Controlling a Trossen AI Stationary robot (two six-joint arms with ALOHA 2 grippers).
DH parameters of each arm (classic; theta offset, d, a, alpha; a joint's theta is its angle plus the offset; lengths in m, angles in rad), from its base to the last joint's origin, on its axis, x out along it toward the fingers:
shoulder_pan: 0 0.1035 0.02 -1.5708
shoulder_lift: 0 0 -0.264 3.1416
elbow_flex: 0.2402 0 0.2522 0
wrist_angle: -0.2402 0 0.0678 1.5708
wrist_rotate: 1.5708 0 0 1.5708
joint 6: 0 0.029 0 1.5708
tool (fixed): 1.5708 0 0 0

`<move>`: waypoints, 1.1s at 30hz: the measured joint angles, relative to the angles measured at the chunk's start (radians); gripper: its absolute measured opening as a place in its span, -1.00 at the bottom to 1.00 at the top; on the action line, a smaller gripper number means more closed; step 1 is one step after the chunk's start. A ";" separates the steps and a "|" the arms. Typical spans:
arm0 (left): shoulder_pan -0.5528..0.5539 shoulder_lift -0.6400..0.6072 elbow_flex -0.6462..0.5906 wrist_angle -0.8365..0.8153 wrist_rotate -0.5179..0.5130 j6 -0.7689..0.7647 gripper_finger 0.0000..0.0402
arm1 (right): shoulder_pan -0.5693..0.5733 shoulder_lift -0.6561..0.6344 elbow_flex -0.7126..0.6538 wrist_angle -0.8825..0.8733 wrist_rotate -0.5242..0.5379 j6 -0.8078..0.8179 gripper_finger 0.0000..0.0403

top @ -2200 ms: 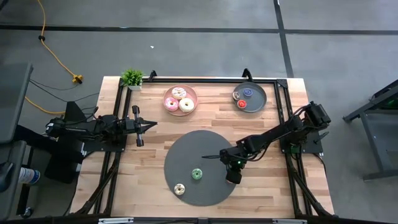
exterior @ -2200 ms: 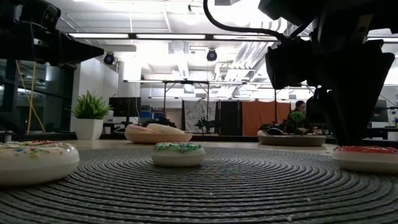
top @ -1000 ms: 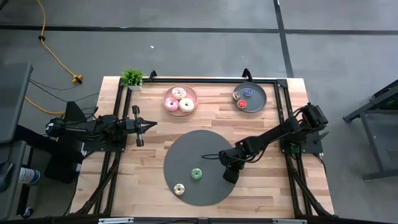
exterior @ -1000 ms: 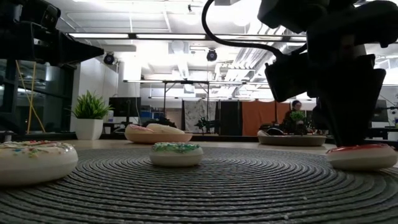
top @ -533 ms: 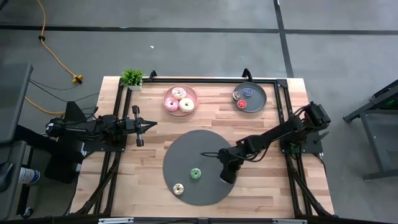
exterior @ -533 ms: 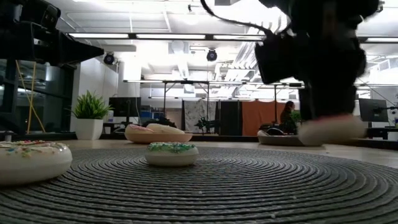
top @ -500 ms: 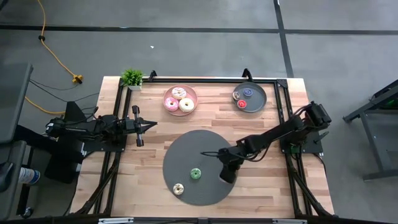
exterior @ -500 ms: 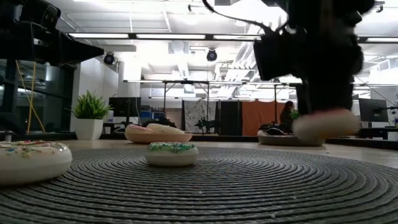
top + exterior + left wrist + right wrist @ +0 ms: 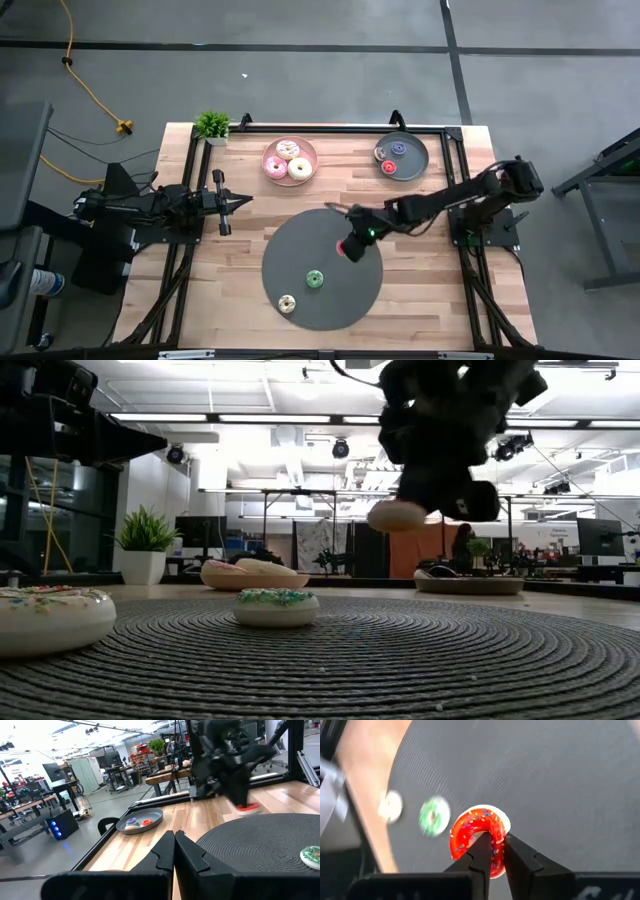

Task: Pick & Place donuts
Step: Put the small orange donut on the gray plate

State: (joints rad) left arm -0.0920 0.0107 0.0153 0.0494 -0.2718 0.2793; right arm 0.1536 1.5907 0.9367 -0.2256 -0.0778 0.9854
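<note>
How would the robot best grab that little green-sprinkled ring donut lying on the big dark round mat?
Probably from straight above. The small green-sprinkled ring donut lies flat on the dark woven round mat, hole facing up, so one finger can drop into the hole and the other outside, pinching one side of the ring, as the right gripper holds the red-frosted donut.

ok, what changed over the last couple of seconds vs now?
The right gripper closed on the red donut at the mat's right side, lifted it off the grey mat and carried it up-table and left, toward the mat's far edge. The mat itself shifted slightly left. Unchanged: the left gripper parked at the table's left, the green donut and cream donut on the mat, both plates' contents.
</note>
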 joint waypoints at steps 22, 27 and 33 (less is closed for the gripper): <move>0.000 0.000 0.000 0.000 0.000 0.000 -1.00 | -0.465 -0.041 -0.003 -0.091 0.118 -0.183 -0.82; 0.000 0.000 0.000 0.000 0.000 0.000 -1.00 | -0.563 -0.082 -0.003 -0.204 0.180 -0.173 -0.80; 0.000 0.000 0.000 0.000 0.000 0.000 -1.00 | -0.676 -0.145 -0.003 -0.320 0.257 -0.149 -0.82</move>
State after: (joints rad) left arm -0.0921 0.0105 0.0152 0.0494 -0.2722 0.2793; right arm -0.5224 1.4458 0.9337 -0.5452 0.1789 0.8362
